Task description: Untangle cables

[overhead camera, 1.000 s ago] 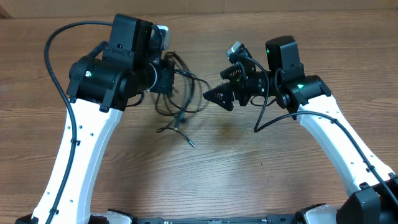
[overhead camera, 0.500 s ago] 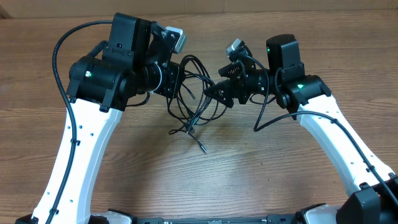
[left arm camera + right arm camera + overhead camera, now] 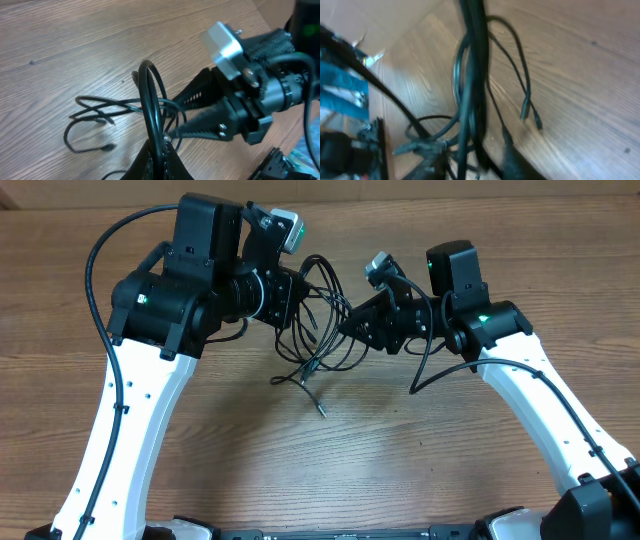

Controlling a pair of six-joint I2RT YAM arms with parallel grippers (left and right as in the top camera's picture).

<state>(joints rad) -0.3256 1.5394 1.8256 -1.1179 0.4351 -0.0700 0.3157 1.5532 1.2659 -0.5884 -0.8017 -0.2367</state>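
The cables (image 3: 322,330) are a tangle of thin black cords lifted above the wooden table (image 3: 420,450) between both arms. My left gripper (image 3: 290,300) is shut on a looped strand, which stands up between its fingers in the left wrist view (image 3: 161,145). My right gripper (image 3: 347,326) comes in from the right, and its fingers close together on strands of the same tangle (image 3: 167,134). Blurred cables (image 3: 470,75) run up from between the right fingers. Loose ends hang down, and one silver-tipped plug (image 3: 321,412) hangs above the table.
The arms' own thick black wires (image 3: 95,270) (image 3: 425,365) arc beside the left arm and below the right wrist. The table's far edge (image 3: 520,198) runs along the top of the overhead view. Something blue (image 3: 340,85) shows at the left of the right wrist view.
My left gripper has lifted the tangle and carried it right and away. My right gripper has stayed almost in place and closed from wide open onto the tangle's strands.
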